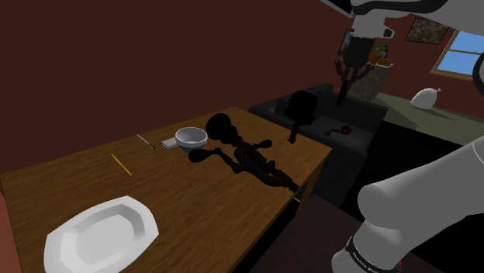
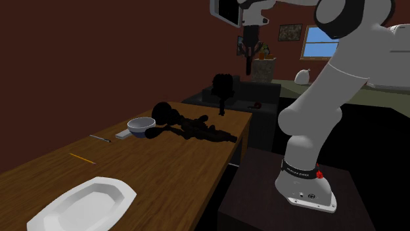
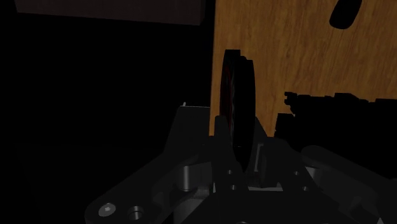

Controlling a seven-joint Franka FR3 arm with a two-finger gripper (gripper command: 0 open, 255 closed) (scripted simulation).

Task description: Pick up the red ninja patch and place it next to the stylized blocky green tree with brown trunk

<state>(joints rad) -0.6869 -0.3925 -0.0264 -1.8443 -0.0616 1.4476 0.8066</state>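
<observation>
Dim brown-walled room: high beyond the two-o'clock end of the long wooden table (image 1: pixel 194 205), the black two-finger gripper (image 1: pixel 341 88) clasps a thin dark round patch (image 3: pixel 235 89) edgewise. Likely light and stiff; its flat faces suit the hold.

Table (image 1: pixel 194 203) is showing brown wood grain, slight sheen. Plate (image 1: pixel 101 236) and bowl (image 1: pixel 191 138) are looking smooth and white, the bowl blue on its lower outside. Gripper (image 2: pixel 248 64) is reading matt black.

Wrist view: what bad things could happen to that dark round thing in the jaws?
The dark disc is pinched edge-on in the jaws, high above the table, so it might slip and drop. The dark tree stands at the table's far edge, so lowering the disc beside it could knock it off.
</observation>
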